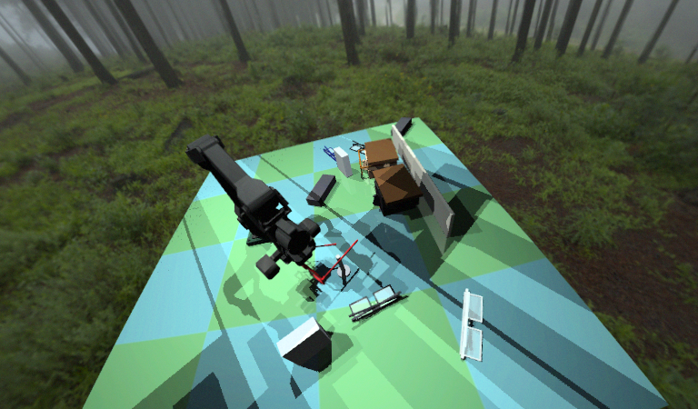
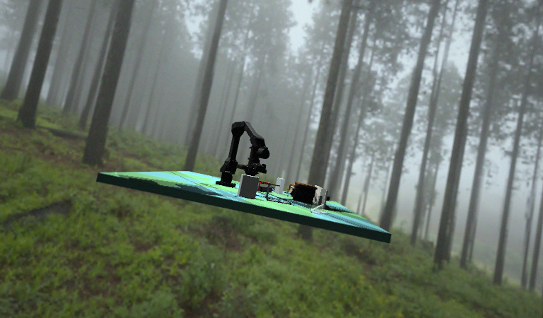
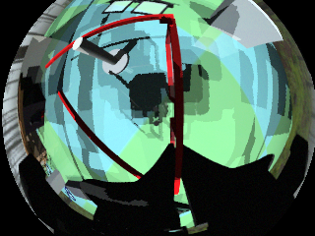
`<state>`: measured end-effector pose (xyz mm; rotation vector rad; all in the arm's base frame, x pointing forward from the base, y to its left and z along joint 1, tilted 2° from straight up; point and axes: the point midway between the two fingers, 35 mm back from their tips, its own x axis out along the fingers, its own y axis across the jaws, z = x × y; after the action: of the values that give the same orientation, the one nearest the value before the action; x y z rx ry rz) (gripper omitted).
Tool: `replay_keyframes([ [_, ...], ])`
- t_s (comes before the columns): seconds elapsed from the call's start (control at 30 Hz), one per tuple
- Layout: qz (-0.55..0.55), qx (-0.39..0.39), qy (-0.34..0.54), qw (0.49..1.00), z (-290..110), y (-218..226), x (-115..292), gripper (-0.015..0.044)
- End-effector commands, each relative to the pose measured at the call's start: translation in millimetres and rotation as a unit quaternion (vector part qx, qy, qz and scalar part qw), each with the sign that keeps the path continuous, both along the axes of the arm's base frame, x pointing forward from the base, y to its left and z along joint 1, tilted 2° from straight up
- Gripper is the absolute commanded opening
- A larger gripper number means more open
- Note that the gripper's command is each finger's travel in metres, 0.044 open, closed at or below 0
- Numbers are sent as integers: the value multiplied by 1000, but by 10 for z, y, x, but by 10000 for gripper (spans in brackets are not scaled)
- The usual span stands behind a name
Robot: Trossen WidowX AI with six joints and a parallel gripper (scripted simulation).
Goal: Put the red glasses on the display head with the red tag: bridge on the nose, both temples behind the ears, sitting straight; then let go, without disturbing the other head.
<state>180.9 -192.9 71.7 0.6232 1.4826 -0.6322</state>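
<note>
Pincer (image 1: 314, 274) clenched on red glasses (image 1: 334, 263), held just above the tabletop (image 1: 514, 302) near its middle, well short of the heads (image 1: 383, 153) at the far side; carrying, seating and release all left to do.

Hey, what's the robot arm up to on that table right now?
The arm's tool is shut on the red glasses, holding them above the table, temples spread. The two brown-topped heads stand further back beside a long panel, so nothing is fitted yet. Black glasses and white glasses lie on the table nearby.
</note>
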Motion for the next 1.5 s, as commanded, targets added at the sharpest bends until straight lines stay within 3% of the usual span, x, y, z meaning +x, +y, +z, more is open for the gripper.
replay_keyframes([
  [0.0,3,-2,0,1000,11,-34,26,0],
  [0.23,3,-2,0,1000,84,-56,49,0],
  [0.6,3,-3,0,1000,581,-70,69,0],
  [0.83,3,-3,0,1000,615,-74,85,0],
  [1.47,3,-4,-4,1000,628,-333,770,0],
])
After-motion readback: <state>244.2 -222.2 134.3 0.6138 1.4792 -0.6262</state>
